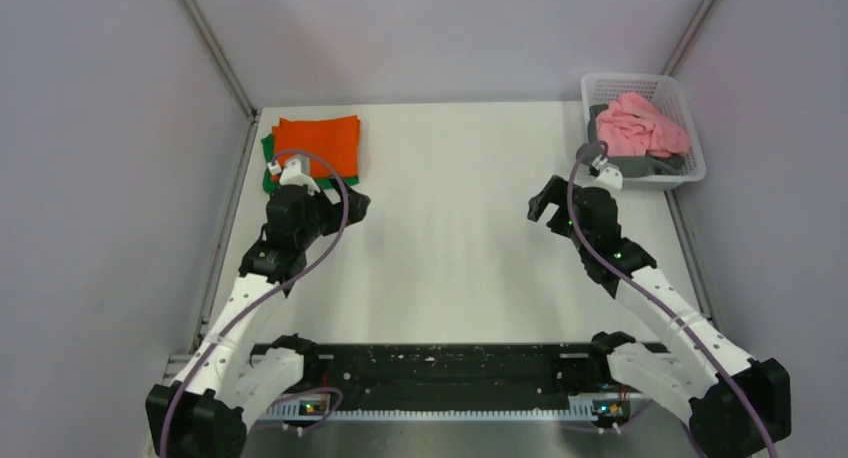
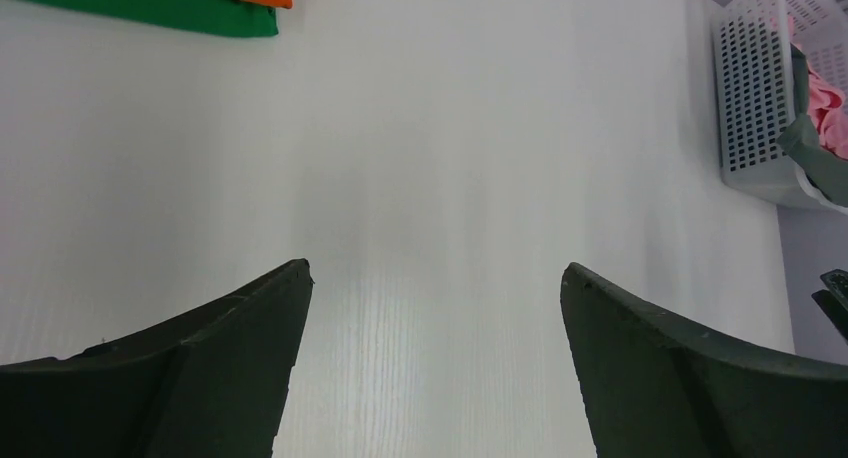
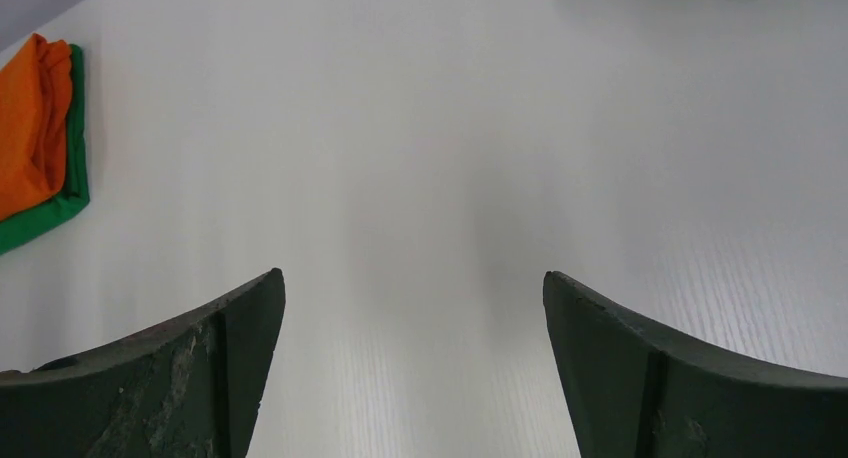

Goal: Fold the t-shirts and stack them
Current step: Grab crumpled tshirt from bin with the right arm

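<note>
Shirts are sitting in two spots: the orange shirt (image 1: 318, 143) is lying folded on the green shirt (image 2: 150, 3) at eleven o'clock on the table (image 1: 450, 248), while the pink shirt (image 1: 640, 126) is bunching over the grey shirt (image 1: 660, 165) inside the basket (image 1: 640, 80) at one o'clock. The left gripper (image 2: 435, 273) is hovering empty, jaws spread wide, just beside the folded pile. The right gripper (image 3: 412, 275) is hanging likewise near the basket.
</note>
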